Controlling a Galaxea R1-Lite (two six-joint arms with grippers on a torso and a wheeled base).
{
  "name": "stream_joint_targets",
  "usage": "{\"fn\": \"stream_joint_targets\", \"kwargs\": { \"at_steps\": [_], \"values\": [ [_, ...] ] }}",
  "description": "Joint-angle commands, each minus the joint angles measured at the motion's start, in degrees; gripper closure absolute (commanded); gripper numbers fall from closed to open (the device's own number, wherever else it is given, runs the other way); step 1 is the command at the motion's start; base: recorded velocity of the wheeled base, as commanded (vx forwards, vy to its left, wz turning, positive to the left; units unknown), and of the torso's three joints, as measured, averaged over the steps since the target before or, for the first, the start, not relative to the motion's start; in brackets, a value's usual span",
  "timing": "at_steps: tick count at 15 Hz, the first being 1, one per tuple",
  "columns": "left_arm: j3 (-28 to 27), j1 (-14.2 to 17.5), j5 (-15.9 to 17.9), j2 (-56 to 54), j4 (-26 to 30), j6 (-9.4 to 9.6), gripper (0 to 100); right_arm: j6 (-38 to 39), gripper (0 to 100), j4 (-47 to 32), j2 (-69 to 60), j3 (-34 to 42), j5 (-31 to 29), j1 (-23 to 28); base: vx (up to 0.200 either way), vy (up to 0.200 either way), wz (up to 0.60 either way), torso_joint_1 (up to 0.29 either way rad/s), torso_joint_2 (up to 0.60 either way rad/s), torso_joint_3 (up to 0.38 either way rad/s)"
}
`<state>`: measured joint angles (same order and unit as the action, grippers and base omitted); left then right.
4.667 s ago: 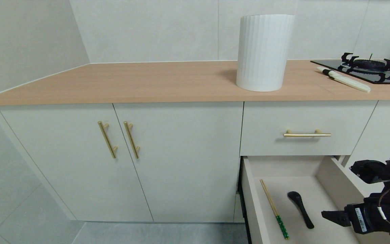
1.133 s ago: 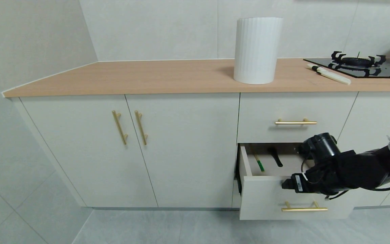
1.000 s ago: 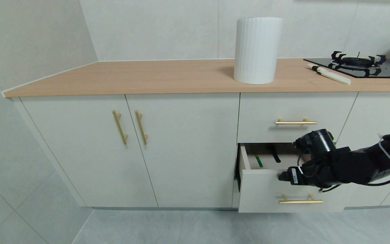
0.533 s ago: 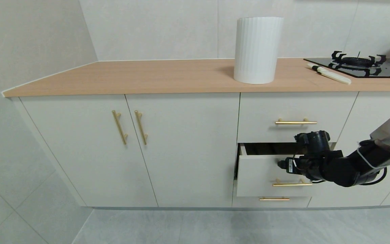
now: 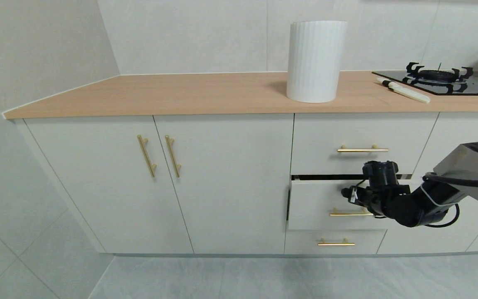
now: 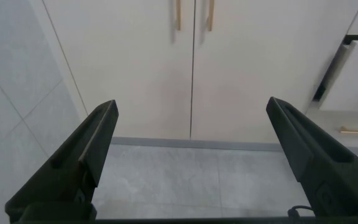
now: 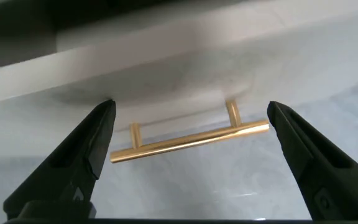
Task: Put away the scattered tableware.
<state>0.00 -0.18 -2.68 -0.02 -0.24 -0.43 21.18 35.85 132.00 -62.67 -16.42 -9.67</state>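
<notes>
The middle drawer [image 5: 313, 203] stands almost shut, with a thin dark gap along its top edge. My right gripper [image 5: 349, 194] is at the drawer's front just above its gold handle [image 5: 347, 214]. In the right wrist view the gripper [image 7: 190, 109] is open, its fingers spread either side of the handle [image 7: 188, 142], holding nothing. My left gripper [image 6: 191, 106] is open and empty, low down, facing the cupboard doors [image 6: 191, 56] and the floor. A cream-handled knife [image 5: 405, 91] lies on the wooden counter [image 5: 181, 93] beside the stove.
A tall white ribbed container [image 5: 315, 61] stands on the counter above the drawers. A black gas hob [image 5: 438, 77] is at the far right. A shut top drawer [image 5: 361, 143] and a shut bottom drawer [image 5: 334, 243] flank the middle one. Grey tiled floor lies before the cupboards.
The drawer has slid in from half open to almost shut, with my right gripper moving along against its front. The chopsticks and black spoon inside have gone out of sight.
</notes>
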Motion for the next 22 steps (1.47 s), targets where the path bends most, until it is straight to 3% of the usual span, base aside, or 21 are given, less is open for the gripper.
{"fn": "stream_joint_targets", "kwargs": {
  "at_steps": [1, 6, 17, 22],
  "values": [
    [0.0, 0.0, 0.0, 0.0, 0.0, -0.01, 0, 0.4, 0, 0.1, 2.1, -1.9, -0.4, 0.7, 0.000, 0.000, 0.00, 0.000, 0.00, 0.000],
    [0.0, 0.0, 0.0, 0.0, 0.0, -0.01, 0, 4.7, 0, 0.1, 5.4, -7.6, -3.4, 0.9, 0.000, 0.000, 0.00, 0.000, 0.00, 0.000],
    [0.0, 0.0, 0.0, 0.0, 0.0, -0.01, 0, 8.5, 0, 0.0, 5.6, -10.5, -3.5, 1.3, 0.000, 0.000, 0.00, 0.000, 0.00, 0.000],
    [0.0, 0.0, 0.0, 0.0, 0.0, -0.01, 0, 6.7, 0, -0.4, -19.2, 11.6, -2.1, 1.1, 0.000, 0.000, 0.00, 0.000, 0.00, 0.000]
  ]
}}
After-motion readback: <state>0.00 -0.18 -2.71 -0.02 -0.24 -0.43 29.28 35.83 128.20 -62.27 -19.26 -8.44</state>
